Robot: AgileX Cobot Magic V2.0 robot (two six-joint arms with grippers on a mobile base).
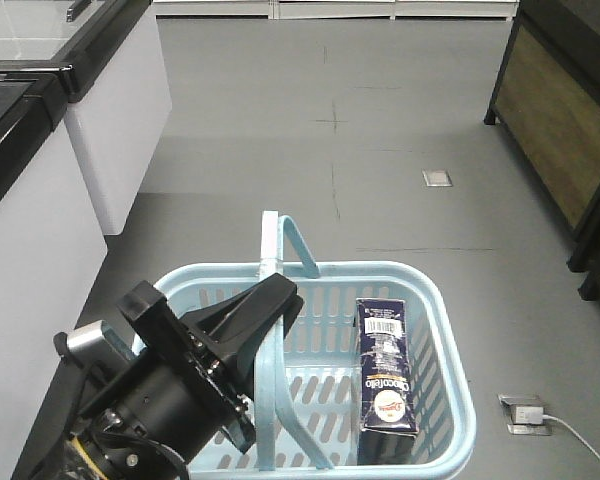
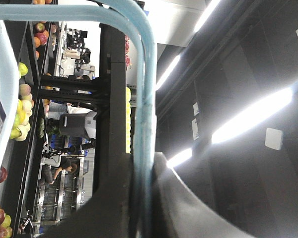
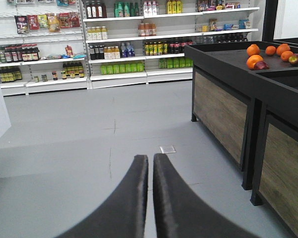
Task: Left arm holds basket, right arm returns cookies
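Looks like a light, stiff cardboard box, those cookies (image 1: 387, 365), sitting in the right half of the basket (image 1: 450, 330), lower right of the front view. Best pinched gently across the narrow sides. Got the left pincer (image 1: 276, 300) clenched on the handle (image 1: 271, 250); right pincer (image 3: 150, 198) closed, empty, facing open floor. Could snag on the basket wall or raised handle.

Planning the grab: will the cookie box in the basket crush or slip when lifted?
The cookie box looks cardboard: probably light, but dentable. Glossy printed faces may slip. Long and narrow, it likely pivots if gripped off-centre.
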